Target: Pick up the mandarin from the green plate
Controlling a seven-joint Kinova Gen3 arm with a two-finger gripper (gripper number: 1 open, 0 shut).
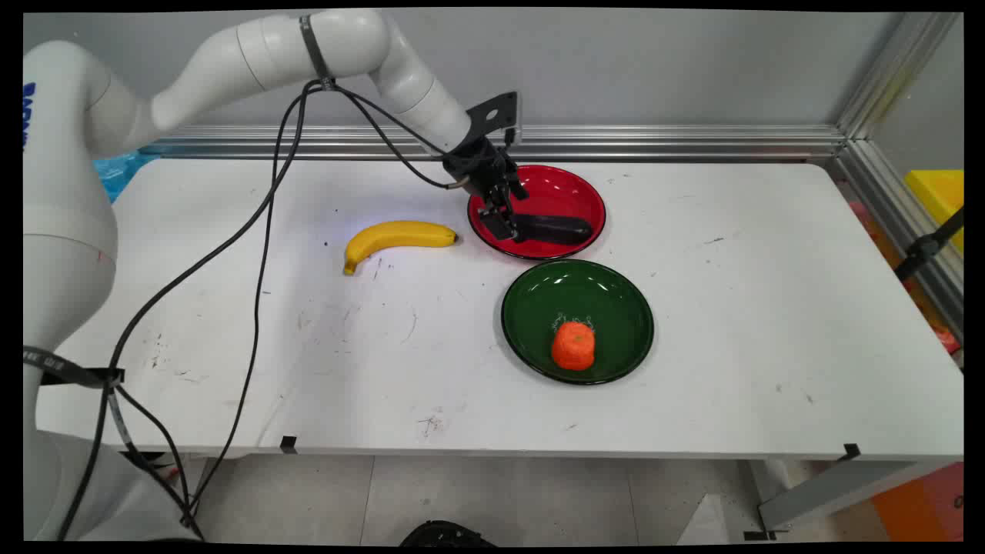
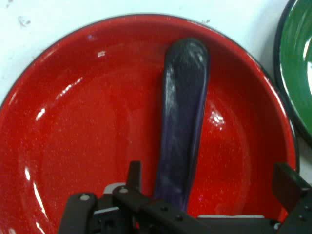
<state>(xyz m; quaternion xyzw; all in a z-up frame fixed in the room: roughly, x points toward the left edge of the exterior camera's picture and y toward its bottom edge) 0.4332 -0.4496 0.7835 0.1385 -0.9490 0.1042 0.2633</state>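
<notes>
Hand (image 1: 504, 223) was recorded spread wide astride a dark purple eggplant (image 1: 555, 228) lying in the red plate (image 1: 565, 185), green plate (image 1: 539, 308) just beside it.

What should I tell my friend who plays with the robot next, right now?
Gripper: fingers open, hanging low over the left part of the red plate, straddling one end of the dark purple eggplant that lies in that plate. The hand view shows the fingers on either side of the eggplant, not closed on it.
Banana: lying on the white table, left of the red plate.
Green plate: in front of the red one, holding an orange tangerine.
Nothing is held.
</notes>
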